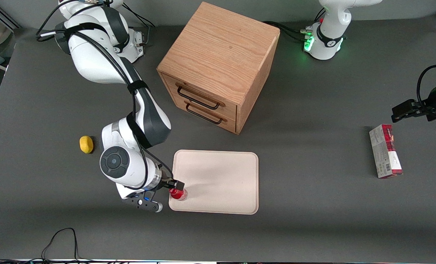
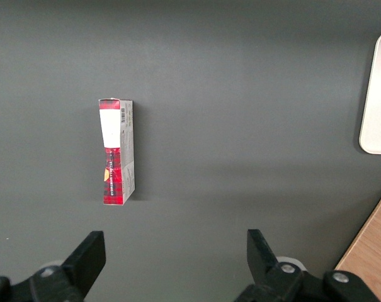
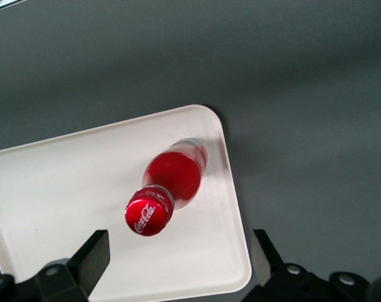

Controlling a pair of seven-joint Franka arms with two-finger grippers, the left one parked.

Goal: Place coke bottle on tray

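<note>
Hovering with its fingers spread wide and gripping nothing, the right arm's gripper (image 3: 177, 261) is hanging directly above the coke bottle (image 3: 171, 182), which is standing upright on the tray (image 3: 58, 182), close to one rounded corner. From the front, the gripper (image 1: 177, 187) is sitting over the tray's (image 1: 221, 176) corner nearest the working arm and nearest the camera, with the bottle (image 1: 178, 193) showing as a spot of red cap just inside the rim.

Judging from how the bottle is resting free between the open fingers, the placing looks all but done; what the moment is calling for is a clean, straight lift, keeping both fingers well off the cap and label so the small, light bottle is not being nudged over so near the raised edge.

Around the tray, the dark grey table (image 1: 313, 227) is carrying a wooden two-drawer cabinet (image 1: 218, 66) farther from the camera, its drawers shut and black handles facing the tray. A small yellow lemon-like object (image 1: 86, 144) is lying beside the working arm, while a red-and-grey carton (image 1: 385, 151) is lying flat toward the parked arm's end of the table. Black cables are trailing along the table's near edge.
</note>
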